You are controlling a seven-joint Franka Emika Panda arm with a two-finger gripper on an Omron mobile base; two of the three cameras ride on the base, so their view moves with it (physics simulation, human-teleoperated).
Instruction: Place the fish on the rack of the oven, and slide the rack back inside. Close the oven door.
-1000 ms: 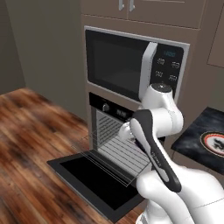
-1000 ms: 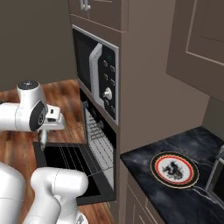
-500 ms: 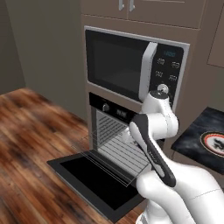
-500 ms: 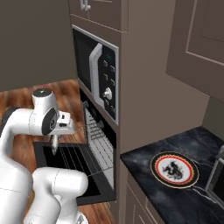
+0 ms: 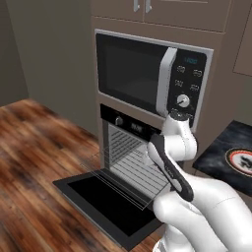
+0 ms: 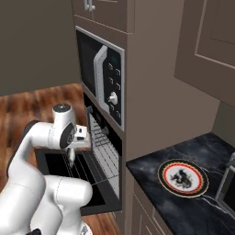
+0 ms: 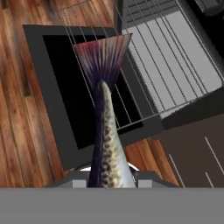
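While the oven door (image 7: 52, 87) lies open at frame centre, the fish (image 7: 105, 131) is held clamped in the pincer (image 7: 107, 177) above the pulled-out rack (image 7: 144, 65).

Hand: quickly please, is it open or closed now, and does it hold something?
Hand: closed on the fish, which hangs over the open oven door and the pulled-out rack.
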